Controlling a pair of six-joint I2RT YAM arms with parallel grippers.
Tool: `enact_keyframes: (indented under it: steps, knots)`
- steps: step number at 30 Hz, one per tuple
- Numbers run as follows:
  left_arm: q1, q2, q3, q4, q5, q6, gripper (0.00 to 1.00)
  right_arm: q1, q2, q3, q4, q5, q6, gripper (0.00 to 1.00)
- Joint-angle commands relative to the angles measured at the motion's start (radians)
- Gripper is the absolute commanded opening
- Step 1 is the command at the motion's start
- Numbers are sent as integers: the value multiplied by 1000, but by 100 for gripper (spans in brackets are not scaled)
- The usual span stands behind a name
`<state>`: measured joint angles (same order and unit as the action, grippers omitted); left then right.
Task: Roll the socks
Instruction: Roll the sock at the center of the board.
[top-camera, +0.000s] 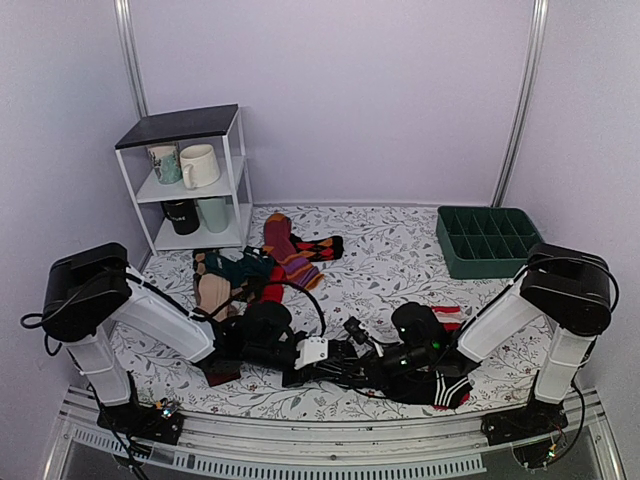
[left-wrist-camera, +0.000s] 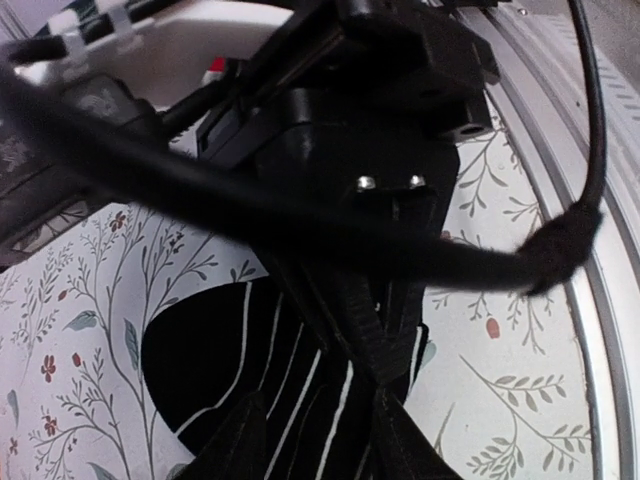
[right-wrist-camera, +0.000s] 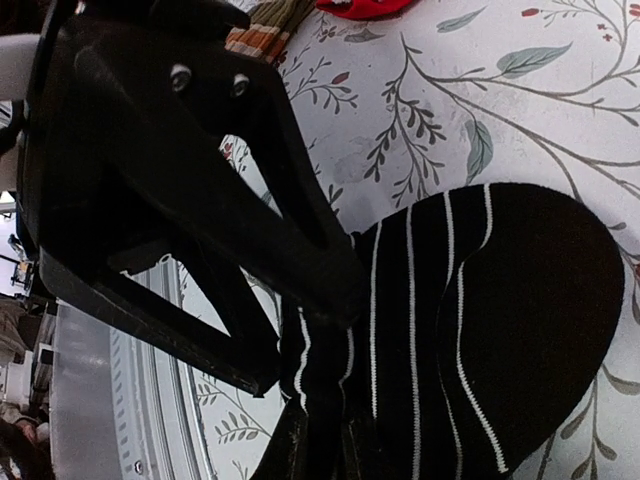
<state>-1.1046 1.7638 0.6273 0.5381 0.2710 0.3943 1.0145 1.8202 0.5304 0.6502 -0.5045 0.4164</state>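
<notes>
Two arms meet low over the near middle of the tabletop (top-camera: 400, 250), which is covered by a pale cloth printed with thin leafy sprigs. Between them lies the sock (right-wrist-camera: 520, 320), a soft black knit crossed by thin white stripes. Its rounded end is spread on the cloth, while the other end is gathered into folds under the fingers.

The right hand (right-wrist-camera: 295, 335) is closed on that gathered edge, its two tapered black fingers pinching the knit close to the ribbed metal rail (top-camera: 300, 440) along the front of the tabletop. The left hand (left-wrist-camera: 383, 352) comes down onto the sock from the opposite side. Its matte black fingers meet the fabric, and a thick cable (left-wrist-camera: 300, 215) crosses the wrist view; the hand is partly open, not clamped.

Well apart, at the left rear, a loose heap of mixed socks (top-camera: 250, 275) lies beside a white open-frame shelf (top-camera: 180, 125) holding glazed mugs (top-camera: 200, 165). A green tray (top-camera: 485, 265) divided into square compartments sits at the right rear
</notes>
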Motion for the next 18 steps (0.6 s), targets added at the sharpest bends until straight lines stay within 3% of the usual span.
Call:
enact_keyframes:
  steps: [1,10,18]
  knots:
    - [-29,15,15,-73,-3,30,37,-6,85,-40,-222,4,23,9]
    - [-47,0,-33,-104,-64,3,37,-23,102,-38,-228,-16,13,9]
    - [-47,38,-8,-132,-62,-10,29,-32,111,-29,-233,-21,14,9]
